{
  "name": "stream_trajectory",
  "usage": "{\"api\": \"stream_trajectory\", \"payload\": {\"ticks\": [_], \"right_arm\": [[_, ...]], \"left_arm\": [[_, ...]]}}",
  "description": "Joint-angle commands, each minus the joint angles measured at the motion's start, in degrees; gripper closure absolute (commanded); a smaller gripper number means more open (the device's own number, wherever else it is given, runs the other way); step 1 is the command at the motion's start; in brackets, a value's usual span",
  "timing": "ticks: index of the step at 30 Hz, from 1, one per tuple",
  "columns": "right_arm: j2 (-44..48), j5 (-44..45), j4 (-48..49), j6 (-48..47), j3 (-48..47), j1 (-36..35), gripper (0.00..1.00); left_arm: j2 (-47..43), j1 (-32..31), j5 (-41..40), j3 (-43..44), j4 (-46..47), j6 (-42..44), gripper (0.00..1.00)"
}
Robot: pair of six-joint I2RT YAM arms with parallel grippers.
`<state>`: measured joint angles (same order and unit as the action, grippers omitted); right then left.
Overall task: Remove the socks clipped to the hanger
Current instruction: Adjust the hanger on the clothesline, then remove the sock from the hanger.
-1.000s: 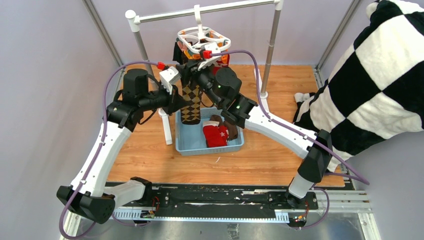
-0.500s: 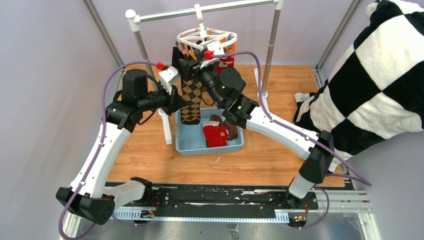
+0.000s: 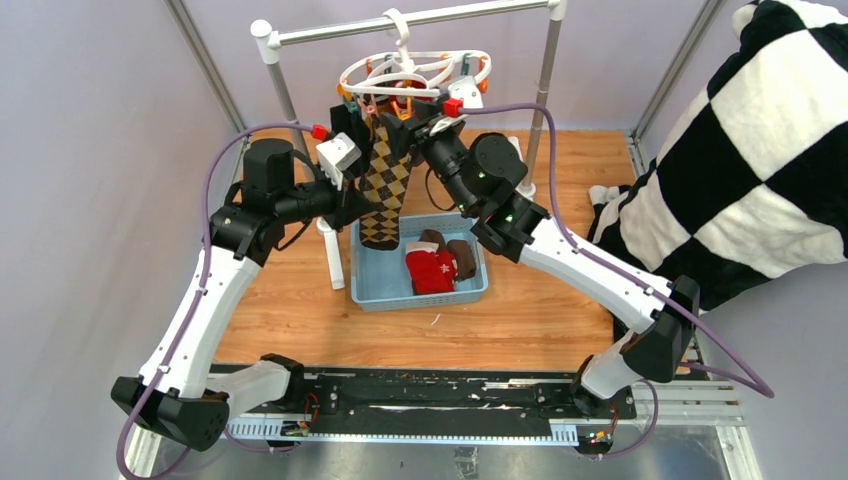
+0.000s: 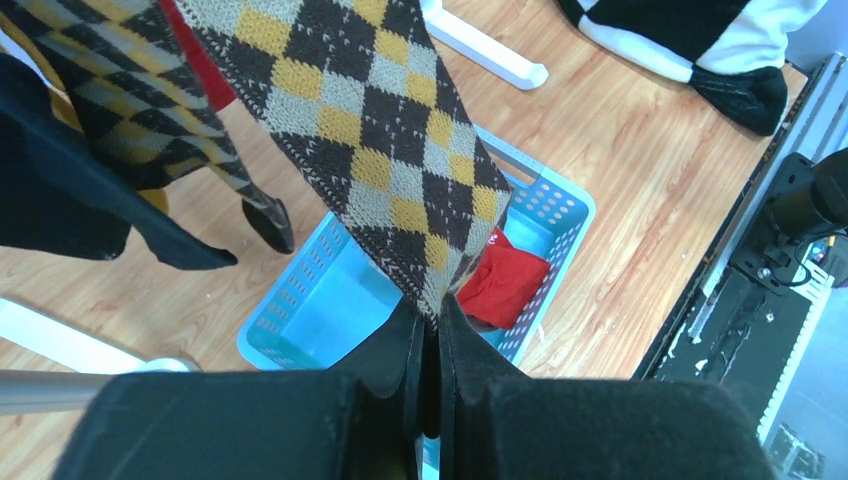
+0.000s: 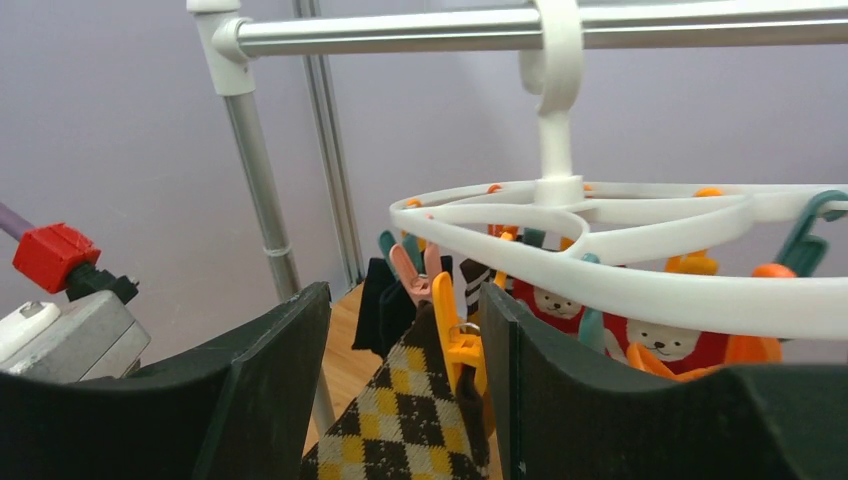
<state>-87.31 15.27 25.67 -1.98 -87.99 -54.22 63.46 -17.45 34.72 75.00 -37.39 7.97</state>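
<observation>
The white ring hanger (image 3: 415, 72) hangs by its hook from the grey rail. Clipped to it are a brown-tan argyle sock (image 3: 385, 190), a dark sock (image 5: 385, 300) and red bear socks (image 5: 660, 345). My left gripper (image 4: 428, 315) is shut on the lower end of the argyle sock (image 4: 380, 130), which runs taut up to the hanger. My right gripper (image 5: 405, 300) stands open just below the hanger (image 5: 600, 215). An orange peg (image 5: 455, 340) pinching the top of the argyle sock (image 5: 410, 420) lies between its jaws, close to the right finger (image 5: 560, 390).
A light blue basket (image 3: 470, 290) below holds a red sock (image 3: 432, 270) and brown socks. The grey rail stand (image 3: 400, 20) has posts left and right of the hanger. A black-and-white checkered blanket (image 3: 740, 150) fills the right side. A second argyle sock (image 4: 130, 90) hangs nearby.
My right gripper has risen and shifted right, up under the hanger, and its jaws have widened a little. The hanger has swung up and tilted. The left gripper keeps its hold.
</observation>
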Motion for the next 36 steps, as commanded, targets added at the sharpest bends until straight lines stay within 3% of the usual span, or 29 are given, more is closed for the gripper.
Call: {"api": "stream_trajectory", "payload": {"ticks": [1,25,36], "right_arm": [[1.52,-1.76,-0.17,3.50,1.00,2.27,0.38],[-3.32,4.43,-4.27,4.14,-3.01,3.37,0.39],[-7.17,3.08,-4.01,4.22,-9.23,5.16,0.47]], "left_arm": [[-1.12,-0.48,0.26,1.44,-0.22,0.03,1.00],[-1.06,-0.48,1.16,2.34,-0.30,-0.61,1.00],[-0.92,-0.48,0.93,2.45,-0.43,-0.45,1.00]]}}
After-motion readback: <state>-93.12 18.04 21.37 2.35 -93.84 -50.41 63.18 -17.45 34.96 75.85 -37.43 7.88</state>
